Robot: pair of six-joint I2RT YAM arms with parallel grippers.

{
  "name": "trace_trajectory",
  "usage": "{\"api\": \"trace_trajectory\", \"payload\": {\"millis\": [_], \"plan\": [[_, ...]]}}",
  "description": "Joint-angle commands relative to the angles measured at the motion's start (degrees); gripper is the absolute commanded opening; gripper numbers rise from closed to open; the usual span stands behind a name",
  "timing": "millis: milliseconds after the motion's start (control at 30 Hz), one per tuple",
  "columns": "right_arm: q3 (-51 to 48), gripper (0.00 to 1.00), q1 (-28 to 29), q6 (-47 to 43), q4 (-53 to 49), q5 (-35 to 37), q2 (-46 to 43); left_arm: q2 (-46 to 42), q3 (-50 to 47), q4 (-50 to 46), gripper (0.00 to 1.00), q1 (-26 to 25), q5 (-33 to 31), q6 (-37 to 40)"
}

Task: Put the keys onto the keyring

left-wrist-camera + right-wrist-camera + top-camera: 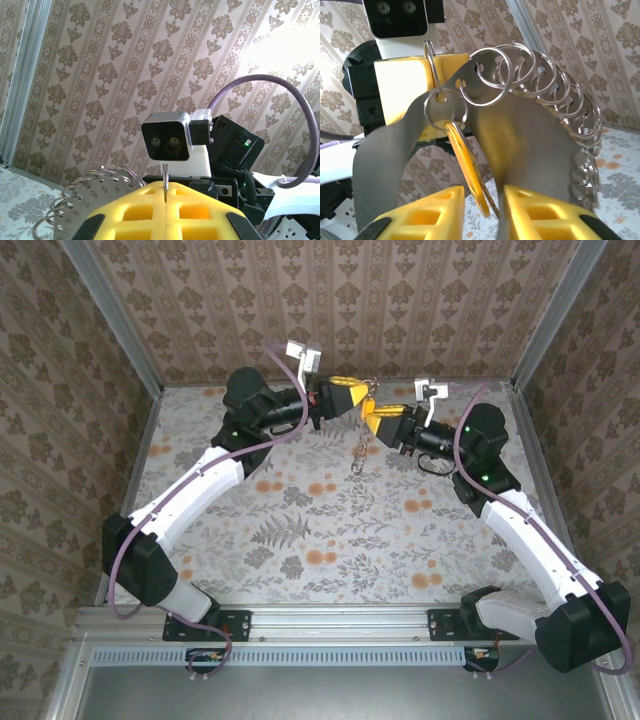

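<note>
My left gripper [165, 194] is shut on a thin silvery ring [165, 181] that stands up from its closed yellow fingers. That ring joins the keyring [530, 125], a grey metal plate carrying several silvery split rings. A key [470, 170] with an orange-yellow head hangs from a small ring [445, 107] at the plate's end. It dangles between the yellow fingers [432, 212] of my right gripper [484, 195], which is open; I see no clear contact. In the top view both grippers [366, 390] [368, 413] meet high at the back, with the keyring [360, 452] hanging below them.
The floral table [300, 530] lies well below both grippers. Patterned walls [330, 300] close the back and sides. Purple cables [285, 370] loop over each wrist. The right wrist's camera [167, 142] faces my left gripper at close range.
</note>
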Motion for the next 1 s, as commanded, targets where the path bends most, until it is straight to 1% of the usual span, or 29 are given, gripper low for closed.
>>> {"api": "trace_trajectory", "payload": {"millis": [0,67,133,233,300,633,800,867,933,967], "plan": [[2.7,0.22,1.2,0.5,3.0,-0.5,0.9,0.0,-0.3,4.7,0.0,-0.5,-0.9,-1.5],[2.9,0.21,1.7,0.6,3.2,-0.9,1.2,0.1,-0.4,4.9,0.0,-0.6,-1.2,-1.8],[2.9,0.14,1.9,0.6,3.4,-1.0,1.3,0.2,-0.5,5.5,0.0,-0.7,-1.2,-2.0],[3.0,0.08,2.1,0.6,3.6,-1.2,1.3,0.6,-0.5,5.9,0.0,-0.8,-1.2,-2.5],[3.3,0.0,2.3,0.8,3.6,-1.5,1.3,0.7,-0.5,6.4,0.0,-0.8,-1.3,-2.7],[5.6,0.0,4.6,-0.5,0.6,-1.7,4.2,1.2,-1.9,12.5,0.0,-0.9,-2.6,-7.0],[7.0,0.0,4.9,-1.9,-2.9,-1.6,5.2,1.6,-2.4,14.4,0.0,-1.0,-2.9,-8.6],[7.7,0.0,4.9,-3.6,-6.2,-0.7,4.3,1.7,-2.8,14.8,0.0,-1.0,-3.2,-8.9],[7.9,0.18,4.8,-5.7,-10.2,0.5,2.6,1.7,-3.1,15.1,0.0,-1.0,-3.5,-9.1],[8.0,0.29,4.7,-6.5,-12.1,1.3,1.5,1.7,-3.3,15.2,0.0,-0.9,-3.6,-9.3]]}}
